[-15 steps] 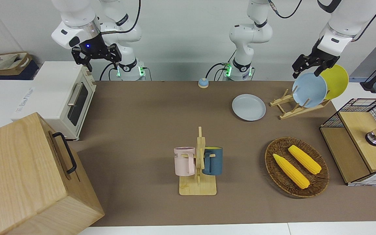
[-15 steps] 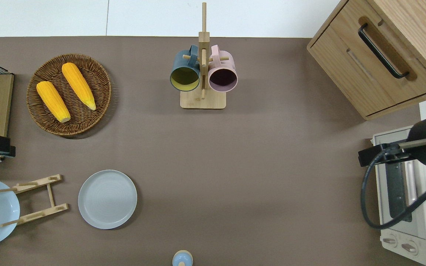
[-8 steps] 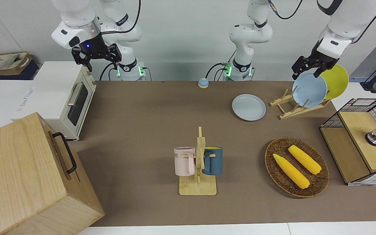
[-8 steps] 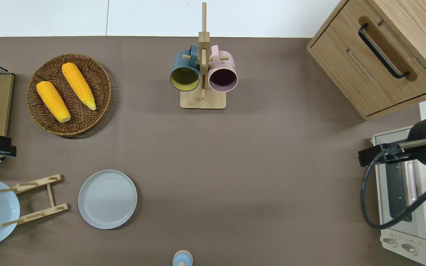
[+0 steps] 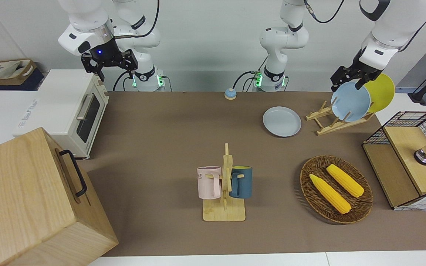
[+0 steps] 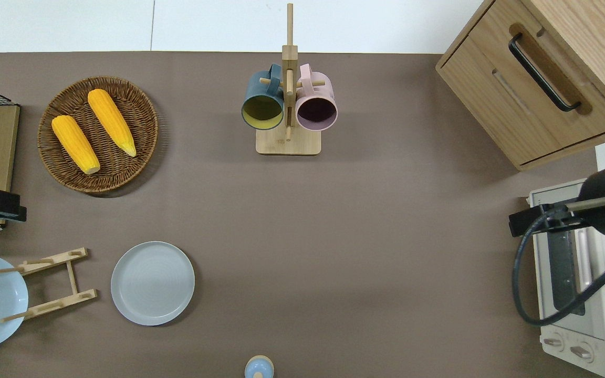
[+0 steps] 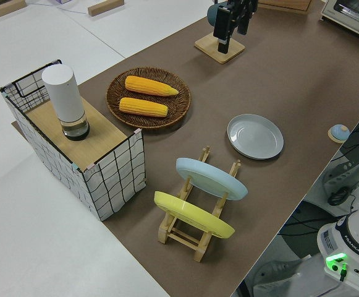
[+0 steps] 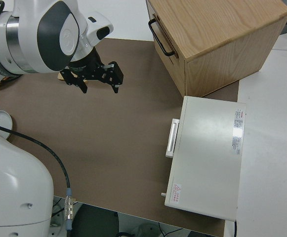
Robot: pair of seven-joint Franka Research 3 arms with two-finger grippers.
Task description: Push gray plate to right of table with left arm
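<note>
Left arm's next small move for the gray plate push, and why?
Probably bring the left gripper down beside the gray plate, at its dish-rack edge. It is up in the air, off the plate, which lies flat on the table. The right arm is parked.

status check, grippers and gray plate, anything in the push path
Left gripper up, empty, open, off the gray plate. Right arm parked, gripper open. Plate flat on table; path toward right arm's end bare.
</note>
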